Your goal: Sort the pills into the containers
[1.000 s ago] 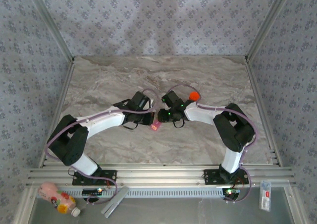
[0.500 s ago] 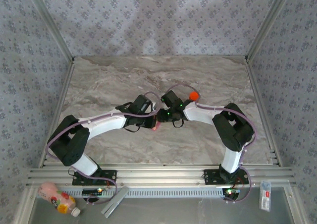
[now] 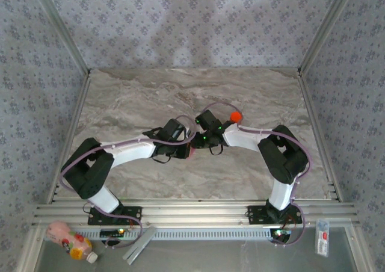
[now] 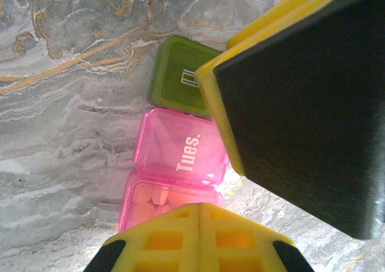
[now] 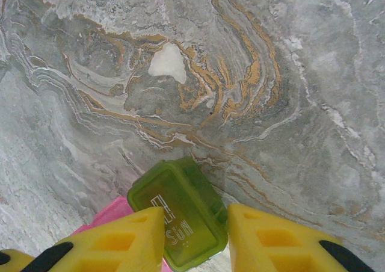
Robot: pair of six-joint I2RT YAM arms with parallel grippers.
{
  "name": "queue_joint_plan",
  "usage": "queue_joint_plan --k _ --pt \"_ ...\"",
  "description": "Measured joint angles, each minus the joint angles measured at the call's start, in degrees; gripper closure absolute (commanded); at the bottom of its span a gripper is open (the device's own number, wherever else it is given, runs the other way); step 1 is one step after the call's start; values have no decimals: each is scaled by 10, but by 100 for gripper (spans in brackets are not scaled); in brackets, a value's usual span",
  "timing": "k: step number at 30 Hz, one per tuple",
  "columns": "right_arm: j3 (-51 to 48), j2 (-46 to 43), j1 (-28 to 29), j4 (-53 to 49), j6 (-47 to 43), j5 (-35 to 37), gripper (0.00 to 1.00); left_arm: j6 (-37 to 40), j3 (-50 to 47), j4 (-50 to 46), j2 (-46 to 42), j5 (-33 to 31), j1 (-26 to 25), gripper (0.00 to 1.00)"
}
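The pill case lies mid-table, its pink end [image 3: 190, 154] peeking out between both grippers. Its green compartment [image 4: 177, 76] has its "SUN" lid [image 5: 183, 206] closed. The pink "Tues." lid [image 4: 180, 145] is shut, and the pink compartment [image 4: 150, 201] holds several pale pills. My left gripper [image 4: 200, 207] is shut and empty, its tips just over the pink compartment's near edge. My right gripper [image 5: 195, 215] clasps the green compartment, a finger against each side. One of the right fingers [image 4: 301, 103] covers part of the green lid.
A small orange-red object [image 3: 236, 116] sits behind the right wrist. Off the table in front lie a pink bottle [image 3: 69, 239], a grey strip [image 3: 139, 243] and a white packet [image 3: 323, 237]. Bare marble [image 3: 150, 97] stretches behind and to both sides.
My left arm has reached right, bringing its gripper up to the pill case and mostly covering its pink end from above. The right arm has stayed put.
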Motion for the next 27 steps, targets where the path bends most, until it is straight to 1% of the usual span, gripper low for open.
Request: queue_joint_plan --k 13,19,27 --pt "2 1 2 0 0 4 67 -4 -2 9 6 -5 -7 100" --pt "3 2 4 0 0 6 67 2 -2 9 6 -31 -24 100" --pt "3 2 4 -3 0 6 67 2 0 4 6 -60 -32 100"
